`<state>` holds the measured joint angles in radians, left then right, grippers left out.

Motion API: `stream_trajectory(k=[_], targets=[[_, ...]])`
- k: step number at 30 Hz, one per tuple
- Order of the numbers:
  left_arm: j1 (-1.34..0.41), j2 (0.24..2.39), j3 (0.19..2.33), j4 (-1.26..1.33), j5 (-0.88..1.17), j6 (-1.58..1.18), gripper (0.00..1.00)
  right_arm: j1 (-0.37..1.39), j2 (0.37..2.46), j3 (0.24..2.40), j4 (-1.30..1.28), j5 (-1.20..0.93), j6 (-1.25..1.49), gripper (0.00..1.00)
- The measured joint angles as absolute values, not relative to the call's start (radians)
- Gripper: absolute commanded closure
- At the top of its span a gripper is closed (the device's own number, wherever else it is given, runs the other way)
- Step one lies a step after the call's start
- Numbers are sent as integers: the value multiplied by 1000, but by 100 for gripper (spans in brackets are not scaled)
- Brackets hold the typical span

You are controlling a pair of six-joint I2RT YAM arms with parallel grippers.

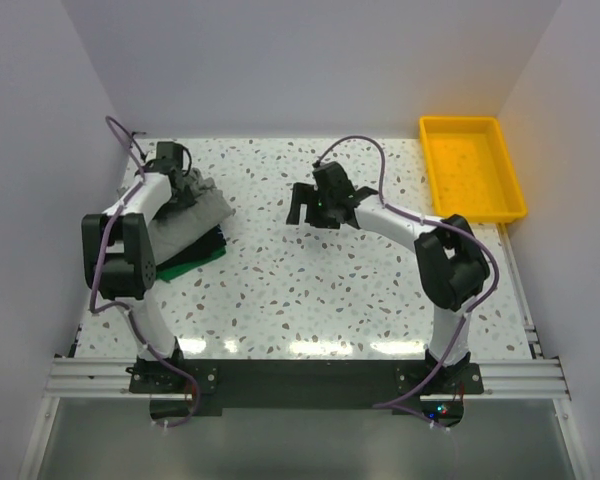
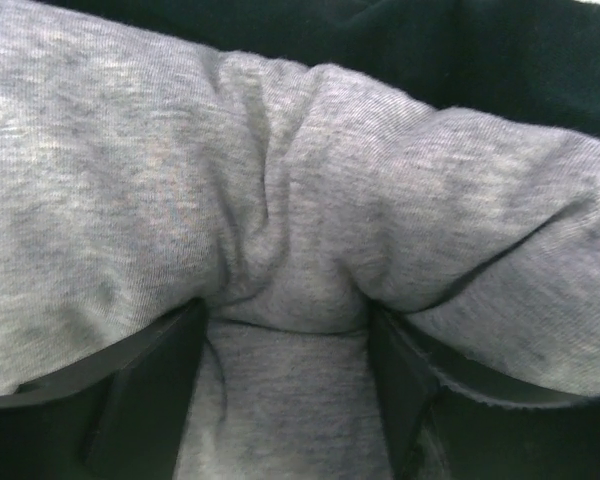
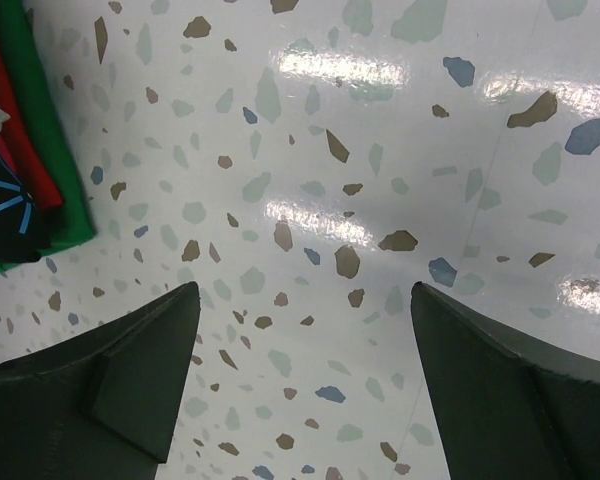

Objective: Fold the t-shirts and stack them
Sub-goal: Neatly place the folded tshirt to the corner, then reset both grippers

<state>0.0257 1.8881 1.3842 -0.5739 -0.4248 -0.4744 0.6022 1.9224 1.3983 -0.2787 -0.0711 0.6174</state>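
One grey t-shirt point(image 2: 300, 190), bunched atop folded shirts point(image 1: 202, 252), is being let go by left end effector point(image 2: 285, 320); right end effector point(image 3: 302, 295) hangs released.

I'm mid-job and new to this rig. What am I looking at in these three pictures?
Two black-and-white robot arms stand on a speckled white table. The wide picture looks down from above and behind them; the other two come from cameras on each wrist. The left jaws have the heather-grey fabric t-shirt bunched between them, over the folded black t-shirt and green t-shirt. The right jaws hang open over the tabletop, holding nothing. A yellow plastic tray sits at the far right corner.
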Motion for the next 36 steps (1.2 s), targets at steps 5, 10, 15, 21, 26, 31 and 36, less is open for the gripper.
stream_trajectory(k=[5,10,15,21,26,31,36], targets=[[28,1853,1409,-652,-416,-457,10,602,1895,1398,-289,-80,614,4],[-16,1732,1416,-720,-373,-441,1,602,1823,1399,-307,-91,601,1],[-193,1595,1414,-702,-291,-445,0,596,1744,1401,-341,-97,589,1],[-376,1433,1251,-550,-177,-484,0,576,1642,1377,-382,-92,561,1],[-549,1376,1110,-423,-149,-536,0,572,1489,1255,-405,-53,541,1],[-681,1373,992,-322,-135,-568,0,572,1336,1120,-424,-5,538,1],[-694,1351,904,-274,-122,-590,0,572,1204,1023,-446,69,538,1]])
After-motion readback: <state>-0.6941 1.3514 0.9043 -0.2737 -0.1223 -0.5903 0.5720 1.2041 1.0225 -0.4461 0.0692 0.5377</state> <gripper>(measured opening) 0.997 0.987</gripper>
